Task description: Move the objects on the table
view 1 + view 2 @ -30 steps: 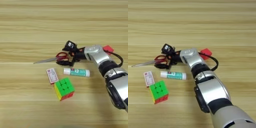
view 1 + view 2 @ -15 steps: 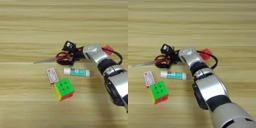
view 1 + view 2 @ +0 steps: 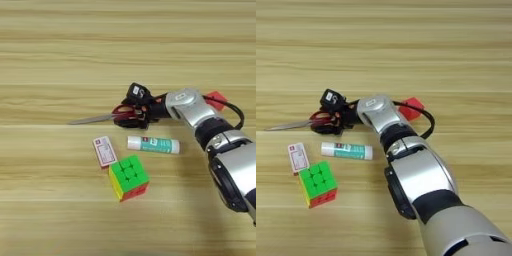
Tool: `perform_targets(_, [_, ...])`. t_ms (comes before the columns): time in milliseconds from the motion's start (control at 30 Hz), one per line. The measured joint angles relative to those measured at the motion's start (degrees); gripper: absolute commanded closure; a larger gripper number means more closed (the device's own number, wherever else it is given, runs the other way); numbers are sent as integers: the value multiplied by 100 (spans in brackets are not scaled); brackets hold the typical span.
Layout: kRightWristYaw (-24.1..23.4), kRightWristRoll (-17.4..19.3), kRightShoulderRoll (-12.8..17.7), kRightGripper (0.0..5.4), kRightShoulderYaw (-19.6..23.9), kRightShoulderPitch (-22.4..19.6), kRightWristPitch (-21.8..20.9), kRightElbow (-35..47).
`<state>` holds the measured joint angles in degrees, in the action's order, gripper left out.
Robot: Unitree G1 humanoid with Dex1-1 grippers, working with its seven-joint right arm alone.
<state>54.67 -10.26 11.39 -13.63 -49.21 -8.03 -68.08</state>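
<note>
Mid-worktop, little changed in a second: end effector (image 3: pixel 136 104) still planted on the red handles of the scissors (image 3: pixel 107 116), grip closing. Scissors turned slightly, blades toward the left edge; lift apparently pending.

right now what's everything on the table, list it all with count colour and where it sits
scissors: 1, red handles, grey blades pointing left, mid table, handles under the hand
glue stick: 1, white with green label, lying flat just below the scissors
card box: 1, red and white, lying flat left of the glue stick
puzzle cube: 1, green top, yellow and red sides, below the card box and glue stick
small cube: 1, red, behind the forearm, right of the scissors
table: 1, light wood
right forearm: 1, silver
right hand: 1, black, at the scissor handles
</note>
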Motion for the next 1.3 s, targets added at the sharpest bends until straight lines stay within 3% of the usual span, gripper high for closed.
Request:
perform_targets(633, [7, 0, 26, 202, -41, 6, -105, -40])
perform_targets(1300, [773, 175, 723, 202, 106, 470, -318, 446])
